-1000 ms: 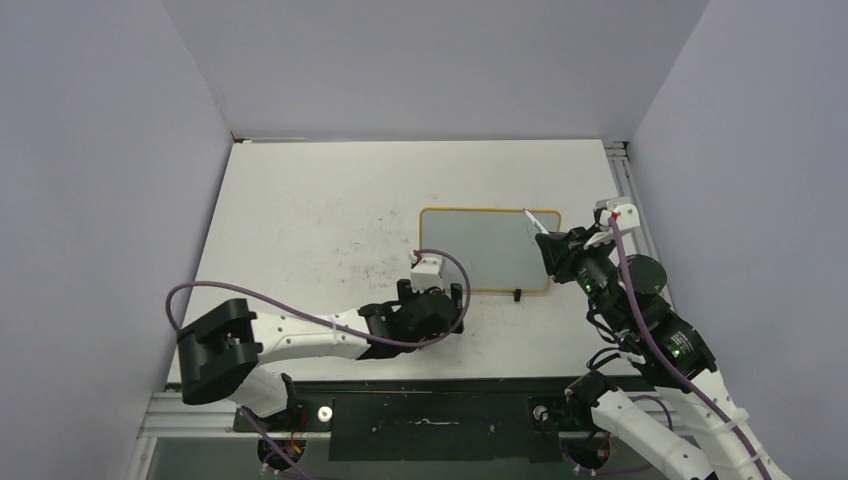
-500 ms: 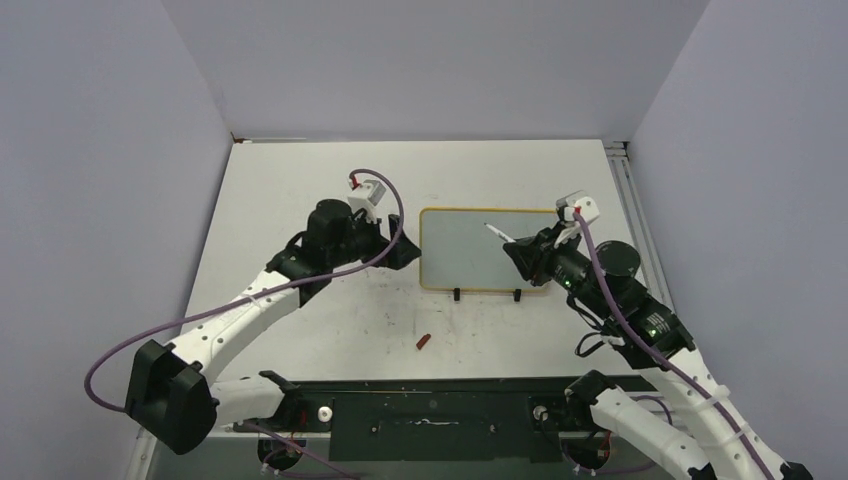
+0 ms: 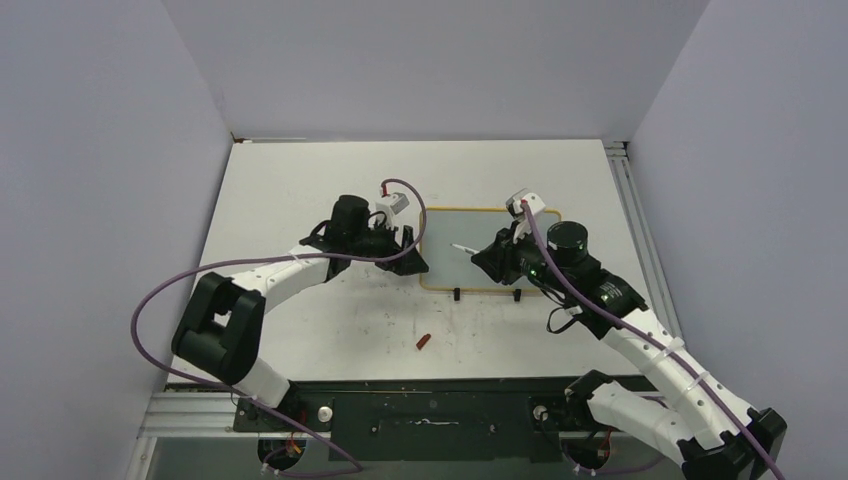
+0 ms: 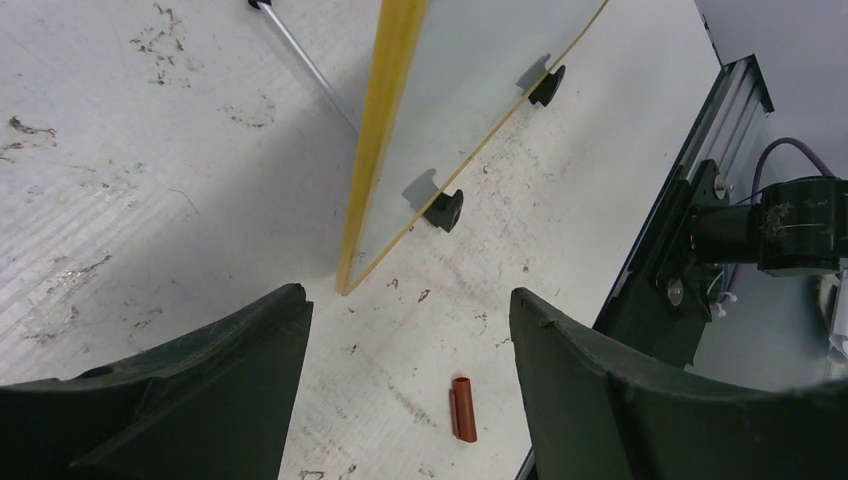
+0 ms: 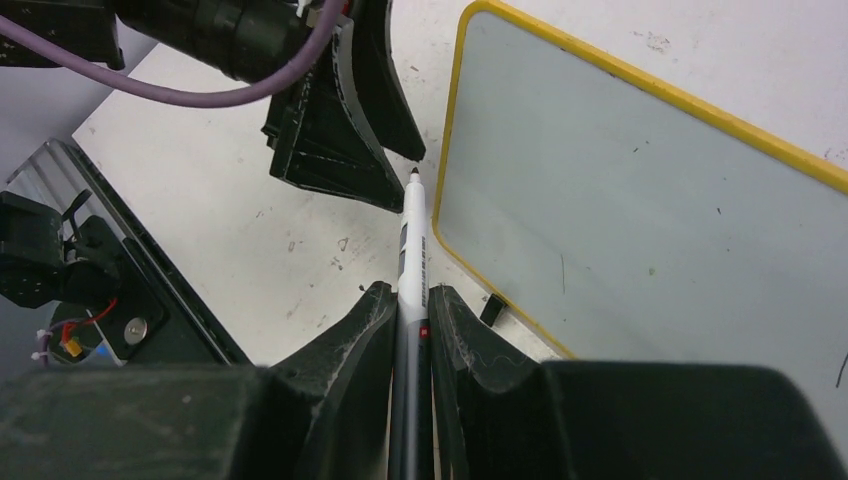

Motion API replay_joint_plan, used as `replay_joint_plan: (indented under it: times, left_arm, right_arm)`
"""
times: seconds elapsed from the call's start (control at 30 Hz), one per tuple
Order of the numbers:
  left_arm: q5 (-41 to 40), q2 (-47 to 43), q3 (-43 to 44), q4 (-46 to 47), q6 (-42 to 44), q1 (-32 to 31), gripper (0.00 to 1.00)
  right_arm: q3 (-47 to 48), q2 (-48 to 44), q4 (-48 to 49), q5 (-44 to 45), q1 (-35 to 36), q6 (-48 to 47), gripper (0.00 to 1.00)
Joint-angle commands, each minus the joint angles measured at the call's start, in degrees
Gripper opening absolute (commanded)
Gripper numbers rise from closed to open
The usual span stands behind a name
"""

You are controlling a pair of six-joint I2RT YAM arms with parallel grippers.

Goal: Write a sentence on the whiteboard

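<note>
- Right gripper (image 5: 410, 300): clamped on an uncapped marker (image 5: 412, 235), its tip just beside the board's left edge.
- Left gripper (image 4: 400, 330): jaws apart, nothing held.
- Whiteboard (image 5: 650, 200): set on the table (image 3: 300, 200) between both grippers, face blank.
- Sentence: judged not yet begun, all writing left.
- Red cap (image 4: 463, 408): laid aside.

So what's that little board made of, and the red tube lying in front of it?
The whiteboard face looks like a smooth, glossy coated sheet, with an even pale sheen. Its yellow frame and black feet look like moulded plastic. The red marker cap seems to be matte plastic, though that is only a guess from its look.
</note>
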Motion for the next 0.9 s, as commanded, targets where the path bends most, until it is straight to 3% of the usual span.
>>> replay_joint_plan:
  times: [0.0,0.47,0.87]
  left_arm:
    - [5.34,2.32,2.92,6.83,2.11,-0.02,0.69]
    - [5.95,7.9,4.0,9.07,3.07,0.0,0.42]
    - [4.57,8.52,4.19,8.31,3.91,-0.19,0.29]
  right_arm:
    - [-0.37,2.59,6.45,-1.93,-0.46,-1.37,0.05]
    - [-0.35,10.77,11.13,0.18,0.24,-3.69,0.05]
    - [0.56,16.31,15.18,3.35,3.67,-4.04,0.05]
